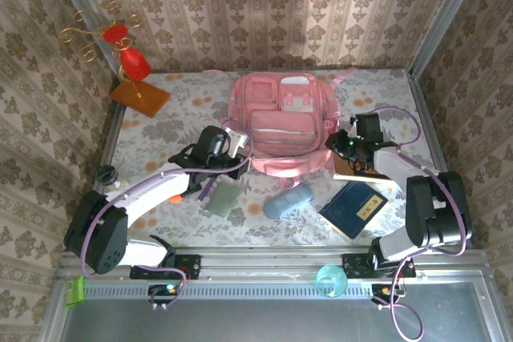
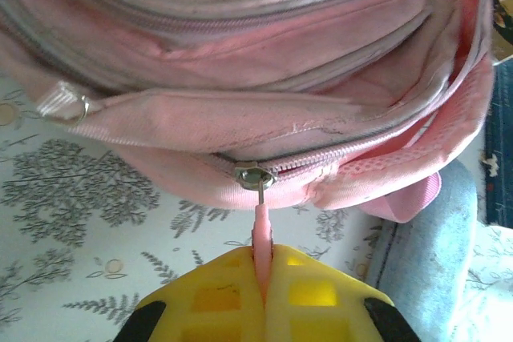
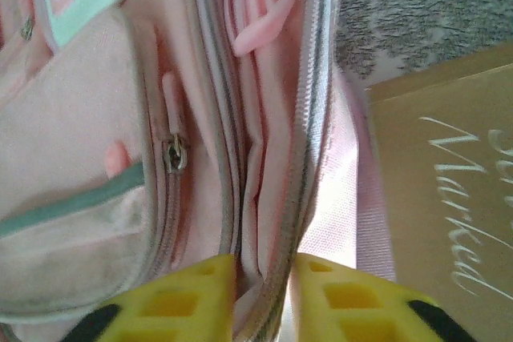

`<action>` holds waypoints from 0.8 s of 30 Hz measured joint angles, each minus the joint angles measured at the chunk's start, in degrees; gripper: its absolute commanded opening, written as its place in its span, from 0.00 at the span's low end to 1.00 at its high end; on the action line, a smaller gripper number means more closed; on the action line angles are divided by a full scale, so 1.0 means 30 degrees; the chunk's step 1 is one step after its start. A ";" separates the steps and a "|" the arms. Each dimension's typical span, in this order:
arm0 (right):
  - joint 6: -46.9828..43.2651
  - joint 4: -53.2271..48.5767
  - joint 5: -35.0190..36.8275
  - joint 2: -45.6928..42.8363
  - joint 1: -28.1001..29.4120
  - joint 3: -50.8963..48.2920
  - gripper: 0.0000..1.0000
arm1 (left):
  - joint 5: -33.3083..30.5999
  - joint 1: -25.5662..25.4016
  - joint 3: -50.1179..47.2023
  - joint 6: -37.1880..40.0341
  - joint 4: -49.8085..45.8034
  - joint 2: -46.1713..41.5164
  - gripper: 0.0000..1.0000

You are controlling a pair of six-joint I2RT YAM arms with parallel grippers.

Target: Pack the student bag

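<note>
The student bag (image 1: 280,126), a big pink backpack with white patches, lies flat in the middle of the table. My left gripper (image 1: 232,148) is at the bag's near left corner. In the left wrist view that gripper (image 2: 263,266) is shut on the pink zipper pull (image 2: 262,234), which hangs from a metal slider (image 2: 253,175). My right gripper (image 1: 346,146) is at the bag's right side. Its yellow fingers (image 3: 188,298) stand a little apart, with a loose fold of pink fabric and a zipper band (image 3: 276,278) between them.
A tan book with script lettering (image 3: 449,198) lies under the right gripper. A dark blue book (image 1: 358,207), a blue-grey case (image 1: 287,200) and a grey-green pouch (image 1: 222,196) lie in front of the bag. A red ornament (image 1: 132,62) stands back left, a teal cup (image 1: 329,280) on the rail.
</note>
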 measured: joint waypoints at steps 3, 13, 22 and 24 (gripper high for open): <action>-0.0102 -0.0240 -0.0022 -0.1049 -0.0117 -0.0627 0.47 | 0.0073 -0.0444 0.0168 -0.0233 0.0022 0.0452 0.00; 0.0758 -0.1260 0.0954 -0.5209 0.2280 -0.3213 0.83 | 0.0007 -0.1188 0.1013 -0.0780 0.0189 0.1319 0.00; 0.1902 0.0153 0.1596 -0.1668 0.3942 -0.2586 0.44 | -0.0022 -0.1333 0.1239 -0.0765 0.0284 0.1566 0.00; 0.1778 0.0131 0.1676 -0.1027 0.3869 -0.2142 0.27 | -0.0087 -0.1333 0.1239 -0.0750 0.0182 0.1566 0.00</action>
